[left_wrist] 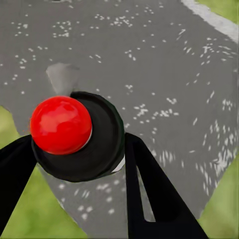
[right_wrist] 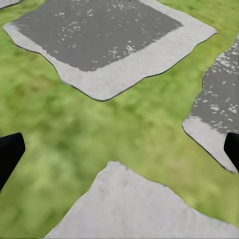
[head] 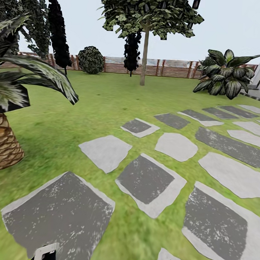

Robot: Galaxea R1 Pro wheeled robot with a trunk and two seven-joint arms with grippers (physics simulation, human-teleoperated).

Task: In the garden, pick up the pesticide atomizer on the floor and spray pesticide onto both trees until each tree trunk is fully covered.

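While clamped, left claw [left_wrist: 74,149] on atomizer [left_wrist: 74,137]

1. Green lawn [head: 89,101] as the floor, running back to a brown slat fence [head: 170,67].
2. Flat stepping stones [head: 148,183] set in the grass, some dark grey with pale rims, some plain pale grey, trailing off toward the right.
3. Large dark speckled stone [head: 62,218] nearest, at the lower left.
4. Rooted in the lawn: a palm with a woven trunk [head: 4,143] at the left, a pale tree trunk [head: 144,55] farther back, a round bush [head: 90,60] by the fence, a broad-leaved plant [head: 225,73] at the right.
5. Right wrist view: grass [right_wrist: 99,129] between 3 stones.
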